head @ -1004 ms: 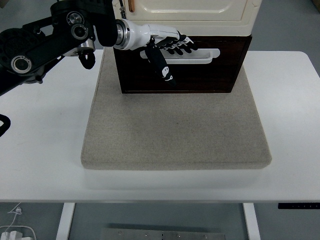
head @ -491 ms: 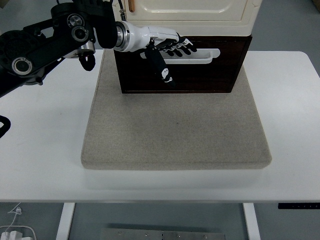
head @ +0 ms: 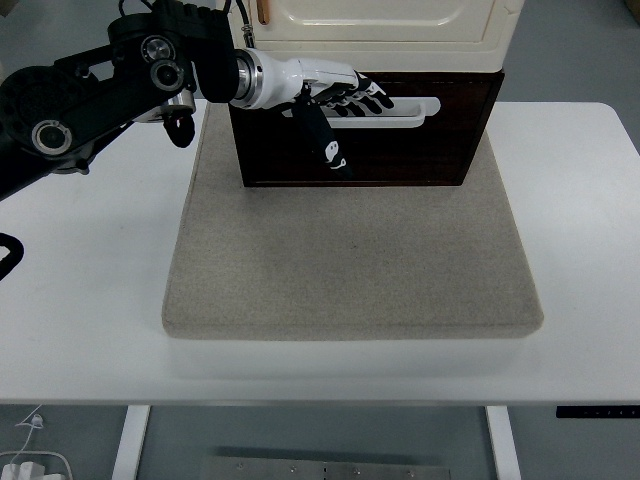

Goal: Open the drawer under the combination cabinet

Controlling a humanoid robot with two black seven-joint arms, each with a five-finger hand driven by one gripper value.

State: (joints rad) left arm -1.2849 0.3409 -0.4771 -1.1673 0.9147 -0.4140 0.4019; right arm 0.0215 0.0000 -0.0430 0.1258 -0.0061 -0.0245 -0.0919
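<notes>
A cream cabinet (head: 385, 25) stands at the back of the mat, with a dark brown drawer (head: 400, 150) under it. The drawer front carries a long white handle (head: 410, 112). My left hand (head: 350, 95) reaches in from the left, and its black-tipped fingers (head: 365, 98) lie stretched over the left part of the handle's upper bar. The thumb (head: 325, 140) hangs down in front of the drawer, away from the handle. The drawer front sits close under the cabinet. The right arm is out of view.
A thick grey mat (head: 350, 260) lies on the white table (head: 80, 290) and bears the cabinet. My black left arm (head: 90, 95) crosses the table's back left corner.
My left hand has stayed in nearly the same place at the handle. The drawer front has not moved.
</notes>
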